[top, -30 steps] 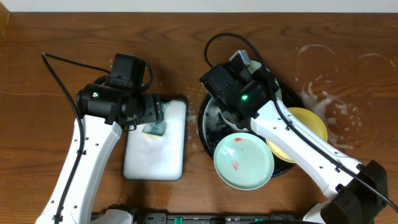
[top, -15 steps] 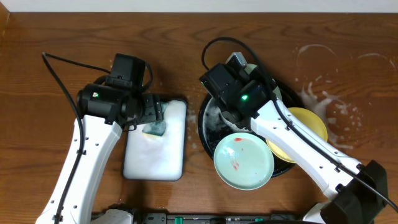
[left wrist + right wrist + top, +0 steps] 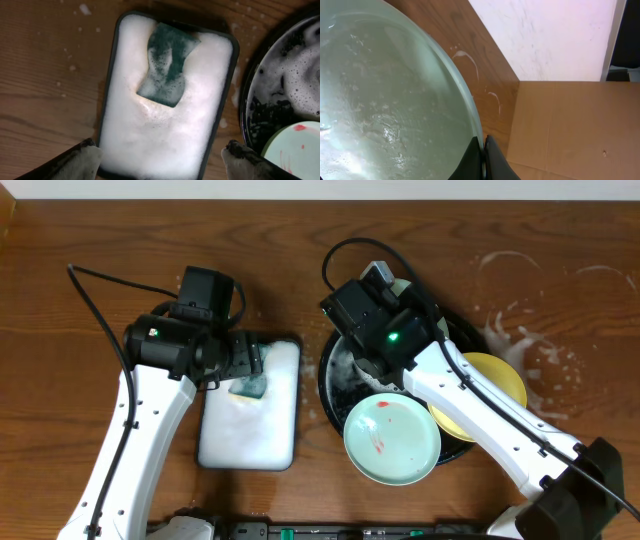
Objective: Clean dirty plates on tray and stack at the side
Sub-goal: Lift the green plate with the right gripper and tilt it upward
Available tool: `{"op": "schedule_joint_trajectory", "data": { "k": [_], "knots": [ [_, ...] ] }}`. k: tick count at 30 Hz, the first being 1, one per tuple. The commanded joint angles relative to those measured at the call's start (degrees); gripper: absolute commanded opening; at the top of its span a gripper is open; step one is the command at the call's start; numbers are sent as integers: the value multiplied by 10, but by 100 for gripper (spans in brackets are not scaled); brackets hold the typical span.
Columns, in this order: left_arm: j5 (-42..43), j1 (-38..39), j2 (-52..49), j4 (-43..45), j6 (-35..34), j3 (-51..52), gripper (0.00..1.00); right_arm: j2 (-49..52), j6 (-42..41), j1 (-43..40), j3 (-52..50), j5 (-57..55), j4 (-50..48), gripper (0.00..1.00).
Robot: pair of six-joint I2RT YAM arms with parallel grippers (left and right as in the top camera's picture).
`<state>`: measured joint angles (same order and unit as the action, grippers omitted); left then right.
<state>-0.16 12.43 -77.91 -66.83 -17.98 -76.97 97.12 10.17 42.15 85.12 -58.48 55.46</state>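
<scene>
Right gripper [image 3: 483, 146] clamped on rim of wet mint green plate [image 3: 385, 100], left gripper [image 3: 160, 152] fingers apart above sponge [image 3: 167, 62] in foamy tray [image 3: 226, 105]

Brown wood-grain desk [image 3: 100, 240] with a smooth low sheen, porous green sponge [image 3: 167, 65] in frothy white foam [image 3: 160, 135], glossy wet black tray [image 3: 260, 115], pale mint plate [image 3: 380, 100] slick and glassy with beaded water, matt brown cardboard [image 3: 570, 130]

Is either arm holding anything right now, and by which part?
The right gripper pinches a pale mint plate by its rim. The left gripper is open above the sponge tray, holding nothing.
</scene>
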Motion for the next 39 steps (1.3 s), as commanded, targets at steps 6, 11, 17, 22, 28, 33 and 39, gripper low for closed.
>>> {"op": "schedule_joint_trajectory", "data": {
  "k": [6,11,17,22,28,33,39],
  "knots": [
    [-7,-2,5,-2,3,0,82,0,70,-5,4,-15,11,1],
    [-7,-2,5,-2,3,0,82,0,88,-5,4,-32,6,1],
    [-7,-2,5,-2,3,0,82,0,112,-3,4,-103,-8,1],
    [-7,-2,5,-2,3,0,83,0,111,-1,4,-101,-8,1],
    [-7,-2,5,-2,3,0,82,0,111,-1,4,-101,-8,1],
    [-7,-2,5,-2,3,0,83,0,111,-2,4,-101,-8,1],
    [-7,-2,5,-2,3,0,82,0,111,-1,4,-101,-18,1]
  ]
}}
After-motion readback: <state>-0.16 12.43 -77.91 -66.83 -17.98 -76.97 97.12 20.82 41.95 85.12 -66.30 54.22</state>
